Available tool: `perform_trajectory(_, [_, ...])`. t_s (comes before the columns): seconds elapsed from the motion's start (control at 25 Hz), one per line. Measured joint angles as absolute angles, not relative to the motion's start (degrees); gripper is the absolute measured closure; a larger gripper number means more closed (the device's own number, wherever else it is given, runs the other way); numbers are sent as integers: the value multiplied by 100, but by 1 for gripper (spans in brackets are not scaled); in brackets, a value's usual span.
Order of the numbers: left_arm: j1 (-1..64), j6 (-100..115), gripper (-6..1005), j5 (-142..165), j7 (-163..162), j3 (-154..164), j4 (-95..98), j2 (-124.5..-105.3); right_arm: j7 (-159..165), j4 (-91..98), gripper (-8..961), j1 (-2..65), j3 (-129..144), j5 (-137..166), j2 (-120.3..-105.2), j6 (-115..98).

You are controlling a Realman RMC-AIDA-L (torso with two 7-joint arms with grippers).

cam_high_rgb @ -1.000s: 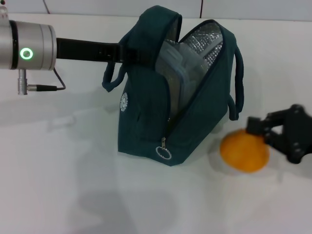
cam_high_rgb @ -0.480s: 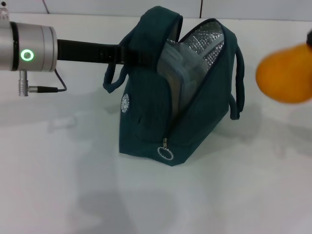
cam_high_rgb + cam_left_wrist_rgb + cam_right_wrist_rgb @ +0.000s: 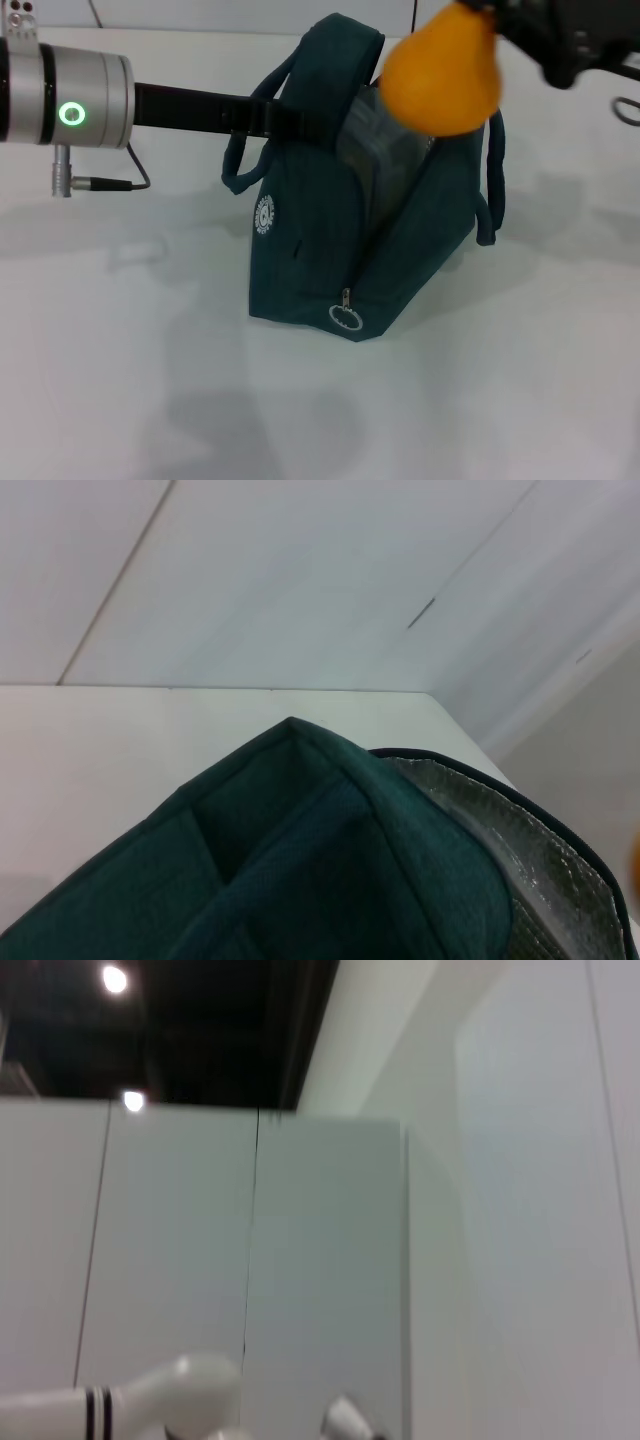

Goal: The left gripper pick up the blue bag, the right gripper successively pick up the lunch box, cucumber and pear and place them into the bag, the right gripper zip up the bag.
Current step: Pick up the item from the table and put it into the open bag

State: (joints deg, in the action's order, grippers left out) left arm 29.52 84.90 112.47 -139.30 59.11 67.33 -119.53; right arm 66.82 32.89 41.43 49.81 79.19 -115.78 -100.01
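Now round orange-yellow pear [image 3: 441, 76] moved from right, over open dark teal fabric bag [image 3: 340, 240]; right gripper [image 3: 497, 14] fingers grasp it; left gripper [image 3: 262, 116] clamps bag's left side.

On the white worktop [image 3: 150, 380] stands the dark teal fabric bag [image 3: 310, 250], unzipped with a clear plastic lunch box [image 3: 365, 150] inside, its left side gripped by the left black pincer [image 3: 275, 118], while the right black pincer [image 3: 500, 20] holds the round orange-yellow pear [image 3: 442, 75] in the air above the bag's opening.
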Motion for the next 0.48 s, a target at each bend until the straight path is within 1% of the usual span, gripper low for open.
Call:
perform_trajectory(0.16, [2974, 8475, 957, 11198, -13921, 5927, 6733, -11957, 6519, 3262, 921, 4250, 5439, 7914, -11592, -9477])
perform_trajectory(0.48, [2945, 8453, 957, 11053, -13921, 5878, 6732, -11957, 6448, 3076, 918, 4116, 6339, 7694, -11620, -8928])
